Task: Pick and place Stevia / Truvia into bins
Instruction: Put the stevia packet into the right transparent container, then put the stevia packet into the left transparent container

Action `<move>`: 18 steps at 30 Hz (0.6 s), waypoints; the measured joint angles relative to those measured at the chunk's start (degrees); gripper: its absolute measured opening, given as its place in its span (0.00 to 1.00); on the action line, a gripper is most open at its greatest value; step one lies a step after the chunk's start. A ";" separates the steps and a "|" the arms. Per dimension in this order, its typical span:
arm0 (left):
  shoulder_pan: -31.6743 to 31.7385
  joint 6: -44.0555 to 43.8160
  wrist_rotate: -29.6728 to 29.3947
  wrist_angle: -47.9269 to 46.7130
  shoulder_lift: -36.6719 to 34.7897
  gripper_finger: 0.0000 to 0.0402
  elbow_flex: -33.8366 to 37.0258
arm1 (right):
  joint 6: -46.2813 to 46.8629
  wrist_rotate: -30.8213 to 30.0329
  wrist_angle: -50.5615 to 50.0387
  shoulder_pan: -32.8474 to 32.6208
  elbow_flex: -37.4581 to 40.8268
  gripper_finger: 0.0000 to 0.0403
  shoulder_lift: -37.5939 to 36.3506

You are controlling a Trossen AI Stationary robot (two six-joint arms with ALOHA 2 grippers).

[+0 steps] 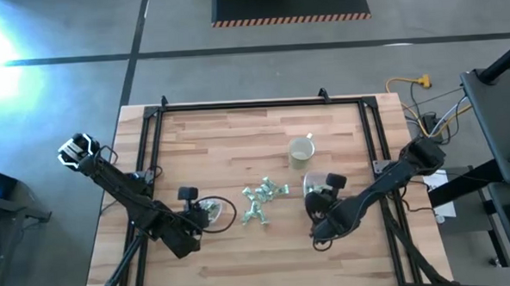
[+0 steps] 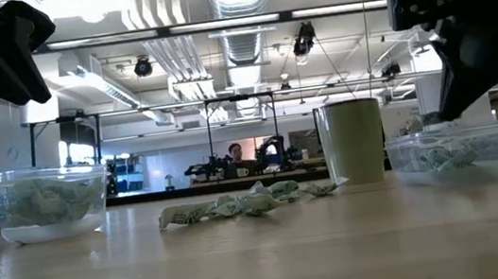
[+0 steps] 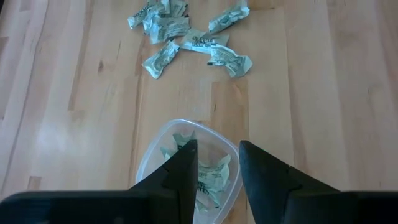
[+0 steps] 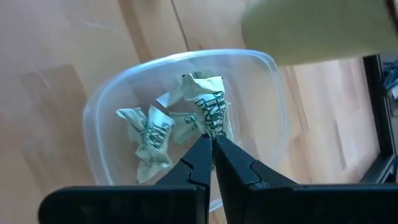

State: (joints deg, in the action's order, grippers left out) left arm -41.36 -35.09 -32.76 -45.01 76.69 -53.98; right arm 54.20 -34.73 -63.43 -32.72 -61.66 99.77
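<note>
A loose pile of pale green and white sweetener packets [image 1: 262, 203] lies on the wooden table's middle; it also shows in the low view [image 2: 242, 202] and the left wrist view [image 3: 189, 34]. My left gripper [image 3: 214, 155] is open and empty above the round clear tub [image 3: 149, 165], which holds several packets. My right gripper [image 4: 211, 144] is shut on one packet [image 4: 210, 106] over the rounded-rectangular clear tub [image 4: 261, 87], which holds a few more packets [image 4: 152, 134]. In the high view the left gripper [image 1: 208, 212] is left of the pile and the right gripper [image 1: 316, 199] is right of it. My right gripper pinches one packet by its near end [image 4: 210, 129] between its two fingertips. The fingers come from above, pointing down into the tub. The rest of the packet sticks out beyond the fingertips over the tub's inside; whether it touches the packets below, I cannot tell.
A pale cream mug [image 1: 301, 150] stands just beyond the right tub, toward the far edge; it also shows in the low view [image 2: 354, 141]. A black frame [image 1: 236, 105] runs along the table's far and side edges. Bare wood lies in front of the pile.
</note>
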 joint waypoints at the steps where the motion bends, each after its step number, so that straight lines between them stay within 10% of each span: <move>1: 0.00 0.00 -0.04 0.00 0.00 0.25 0.00 | 0.66 -0.01 -0.03 0.10 0.27 0.03 0.00; 18: 0.00 2.14 -0.86 7.24 0.00 0.25 3.20 | -0.40 -0.62 -0.55 0.10 -0.35 0.27 -0.02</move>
State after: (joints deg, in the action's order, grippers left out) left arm -41.36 -32.95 -33.62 -37.77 76.69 -50.77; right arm 53.80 -35.35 -63.98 -32.62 -62.01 99.74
